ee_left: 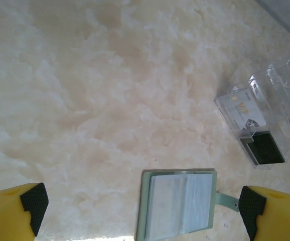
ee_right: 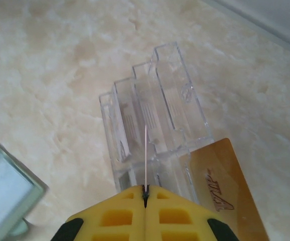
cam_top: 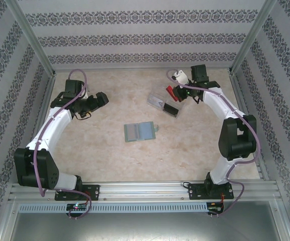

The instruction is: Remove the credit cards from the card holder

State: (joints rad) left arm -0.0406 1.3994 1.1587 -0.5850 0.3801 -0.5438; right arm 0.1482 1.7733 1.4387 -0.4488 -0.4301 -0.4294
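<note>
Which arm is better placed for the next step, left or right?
Probably right. The right gripper is shut on a thin card, edge-on at the clear tray's slots; the left gripper is open, empty, facing the card holder.

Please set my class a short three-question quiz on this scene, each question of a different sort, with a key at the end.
1. True or false: the wallet lies open on the table.
2. Pick one. The left pincer is: A open; B shut on the wallet; C shut with nothing in it.
3. Fill the gap: the right pincer is shut on a thin ____, seen edge-on by its own wrist camera.

Key
1. True
2. A
3. card
</note>
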